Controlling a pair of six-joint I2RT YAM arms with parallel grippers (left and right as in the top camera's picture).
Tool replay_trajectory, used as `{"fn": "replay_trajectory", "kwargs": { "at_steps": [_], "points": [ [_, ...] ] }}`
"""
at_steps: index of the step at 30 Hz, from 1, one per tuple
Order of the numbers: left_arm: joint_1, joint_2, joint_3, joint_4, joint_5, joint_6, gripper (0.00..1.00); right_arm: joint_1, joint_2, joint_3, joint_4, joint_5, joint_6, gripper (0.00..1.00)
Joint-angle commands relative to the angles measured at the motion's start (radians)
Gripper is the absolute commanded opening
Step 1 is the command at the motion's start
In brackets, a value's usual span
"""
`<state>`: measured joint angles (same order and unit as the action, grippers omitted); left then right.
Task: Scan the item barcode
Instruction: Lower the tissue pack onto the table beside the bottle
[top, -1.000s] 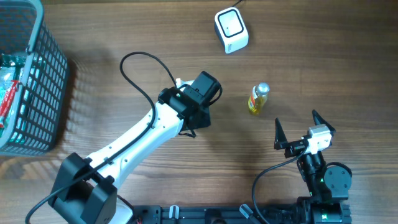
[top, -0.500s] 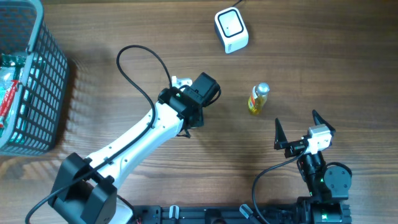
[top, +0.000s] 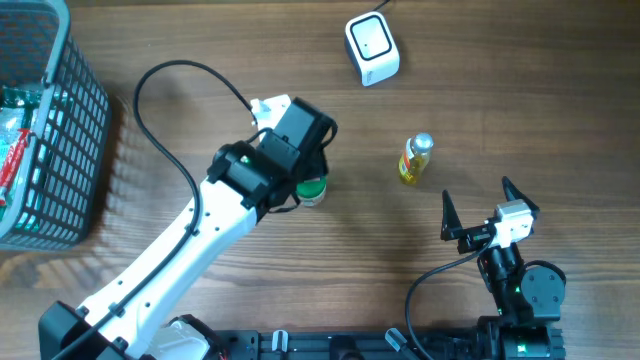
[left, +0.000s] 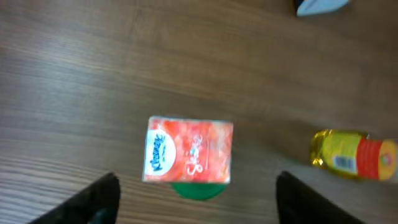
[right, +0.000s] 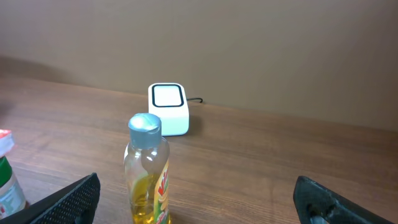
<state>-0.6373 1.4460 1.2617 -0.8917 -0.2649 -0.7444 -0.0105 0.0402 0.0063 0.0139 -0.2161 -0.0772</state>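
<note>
One bottle (top: 415, 160), white scanner (top: 372, 47), basket (top: 85, 130) at left

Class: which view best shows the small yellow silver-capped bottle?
Right wrist: the small yellow silver-capped bottle stands close, upright, cap and label clear. Overhead shows it small from above; left wrist, blurred near the right edge.

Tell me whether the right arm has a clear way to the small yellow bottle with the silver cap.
Probably yes. The open right claw faces the small yellow silver-capped bottle, with only bare wooden table between them.
</note>
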Motion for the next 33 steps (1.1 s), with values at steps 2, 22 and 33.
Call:
{"fn": "replay_trajectory", "kwargs": {
  "at_steps": [2, 22, 33],
  "points": [
    [0.069, 0.031, 0.010, 0.105, -0.025, -0.028, 0.90, -0.007, -0.005, -0.001, 0.002, 0.008, -0.001, 1.00],
    [0.322, 0.232, 0.010, 0.044, 0.423, 0.070, 0.61, -0.007, -0.005, -0.001, 0.002, 0.008, -0.001, 1.00],
    [0.322, 0.230, 0.010, -0.114, 0.606, 0.189, 0.58, -0.007, -0.005, -0.001, 0.002, 0.008, -0.001, 1.00]
  ]
}}
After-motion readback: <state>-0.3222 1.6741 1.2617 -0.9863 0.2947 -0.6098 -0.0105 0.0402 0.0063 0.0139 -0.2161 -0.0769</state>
